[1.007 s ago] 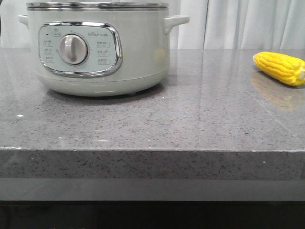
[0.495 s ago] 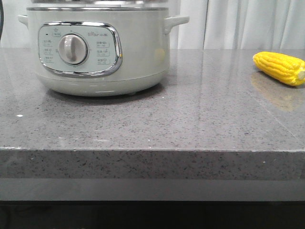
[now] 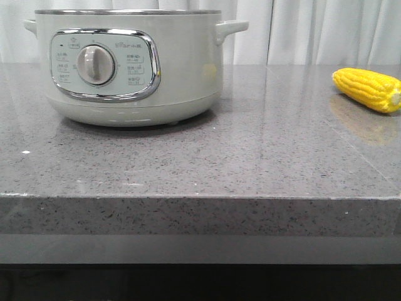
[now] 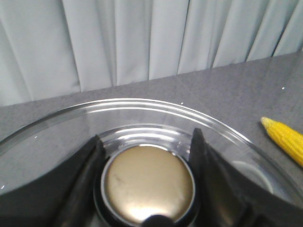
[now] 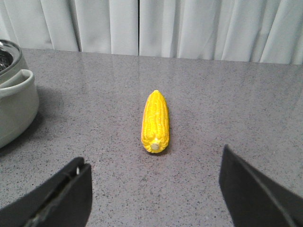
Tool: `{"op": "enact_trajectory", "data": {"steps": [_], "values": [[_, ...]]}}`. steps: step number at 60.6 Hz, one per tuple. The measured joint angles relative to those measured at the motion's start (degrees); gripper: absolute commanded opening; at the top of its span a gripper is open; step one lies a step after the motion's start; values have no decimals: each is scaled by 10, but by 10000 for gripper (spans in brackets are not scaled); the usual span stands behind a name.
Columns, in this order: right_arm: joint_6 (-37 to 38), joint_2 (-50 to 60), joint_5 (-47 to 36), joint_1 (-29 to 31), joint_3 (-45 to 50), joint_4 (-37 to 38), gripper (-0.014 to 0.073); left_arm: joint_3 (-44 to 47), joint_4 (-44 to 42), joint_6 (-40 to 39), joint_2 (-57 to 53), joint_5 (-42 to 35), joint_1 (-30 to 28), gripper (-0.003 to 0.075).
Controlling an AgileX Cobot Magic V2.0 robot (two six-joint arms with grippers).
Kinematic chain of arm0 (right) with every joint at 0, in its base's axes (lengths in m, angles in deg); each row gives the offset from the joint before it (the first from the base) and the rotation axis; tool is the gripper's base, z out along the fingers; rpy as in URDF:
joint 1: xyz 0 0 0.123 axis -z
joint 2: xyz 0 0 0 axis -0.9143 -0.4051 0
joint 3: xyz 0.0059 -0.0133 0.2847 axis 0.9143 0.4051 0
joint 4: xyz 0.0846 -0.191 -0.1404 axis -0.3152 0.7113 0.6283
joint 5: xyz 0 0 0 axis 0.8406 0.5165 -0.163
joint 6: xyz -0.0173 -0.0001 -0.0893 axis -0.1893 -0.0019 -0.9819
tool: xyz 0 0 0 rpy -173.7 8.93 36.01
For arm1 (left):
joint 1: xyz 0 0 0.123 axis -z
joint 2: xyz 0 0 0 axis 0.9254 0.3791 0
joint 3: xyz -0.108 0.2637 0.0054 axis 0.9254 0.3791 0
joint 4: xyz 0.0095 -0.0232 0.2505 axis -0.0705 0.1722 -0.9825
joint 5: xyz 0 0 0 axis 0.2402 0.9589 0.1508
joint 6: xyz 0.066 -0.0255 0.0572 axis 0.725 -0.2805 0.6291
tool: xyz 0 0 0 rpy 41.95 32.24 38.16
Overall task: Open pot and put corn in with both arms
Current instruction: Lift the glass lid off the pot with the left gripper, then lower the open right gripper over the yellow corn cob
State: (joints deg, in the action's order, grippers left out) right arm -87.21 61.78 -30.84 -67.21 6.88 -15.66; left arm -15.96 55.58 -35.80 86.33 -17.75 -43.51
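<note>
1. Pot (image 3: 128,66) sits on the grey counter (image 3: 250,163), left side in the front view, panel and dial (image 3: 96,64) facing the camera. Metal rim is bare, no lid on it.
2. Lid (image 4: 156,113) is clear glass with a brass-coloured knob (image 4: 147,183). It shows only in the left wrist view.
3. Left gripper (image 4: 147,182): black fingers (image 4: 83,179) sit either side of the knob, right against its collar. Clamped on the knob.
4. Through and past the glass, the counter and a tip of the corn (image 4: 288,139) are visible. Can't tell how far the lid is from the pot.
5. Corn (image 3: 368,89) lies flat on the counter, far right in the front view, well apart from the pot, cut partly by the frame edge.
6. Right gripper (image 5: 154,189): fingers wide apart, both tips visible, nothing between them. The corn (image 5: 155,121) lies ahead of the gap, its length pointing away from the camera, stub end nearest. No contact.
7. Right wrist view also catches the pot's side handle (image 5: 18,78) and rim at the frame edge, off to one side of the corn.
8. White curtain (image 5: 189,26) behind the counter.
</note>
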Motion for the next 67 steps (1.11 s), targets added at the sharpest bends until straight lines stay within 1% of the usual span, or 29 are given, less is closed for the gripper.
{"op": "enact_trajectory", "data": {"steps": [5,12,18,39,54,67], "values": [[0,0,0,0,0,0,573,0,-2,0,-24,55,-25,279],[0,0,0,0,0,0,573,16,-5,0,-61,96,-58,279],[0,0,0,0,0,0,573,51,-7,0,-105,98,-83,279],[0,0,0,0,0,0,573,222,-7,0,-272,86,-163,279],[0,0,0,0,0,0,573,292,-7,0,-366,86,-180,279],[0,0,0,0,0,0,573,310,-7,0,-396,88,-180,279]]}}
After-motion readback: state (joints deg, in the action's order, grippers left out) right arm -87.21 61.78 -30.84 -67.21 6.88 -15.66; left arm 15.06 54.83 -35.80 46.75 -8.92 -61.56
